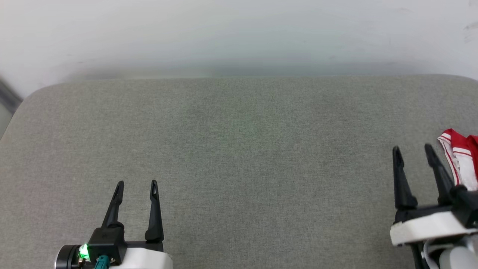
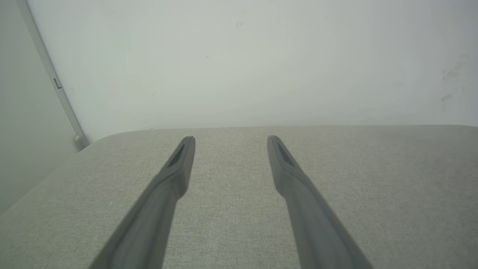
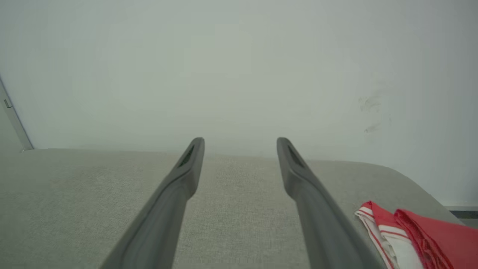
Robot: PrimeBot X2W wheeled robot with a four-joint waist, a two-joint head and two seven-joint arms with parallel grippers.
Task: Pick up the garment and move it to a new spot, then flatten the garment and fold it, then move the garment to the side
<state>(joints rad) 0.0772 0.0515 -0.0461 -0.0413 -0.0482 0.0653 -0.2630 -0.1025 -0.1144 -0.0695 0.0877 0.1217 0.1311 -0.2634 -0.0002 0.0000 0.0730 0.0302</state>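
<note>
While L gripper (image 1: 136,182) & R gripper (image 1: 412,148) hang spread, empty, we see the red jersey (image 1: 463,149) lying just right of R gripper, far from L.

This looks to me like a plain test room. I see a grey fabric-covered surface (image 1: 239,149) with rounded corners, set against a scuffed white wall (image 1: 239,33).

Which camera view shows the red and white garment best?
The right wrist view: the garment shows red folds and striped white trim at lower right. The head view catches a smaller piece at its right edge, beside the right claw.
</note>
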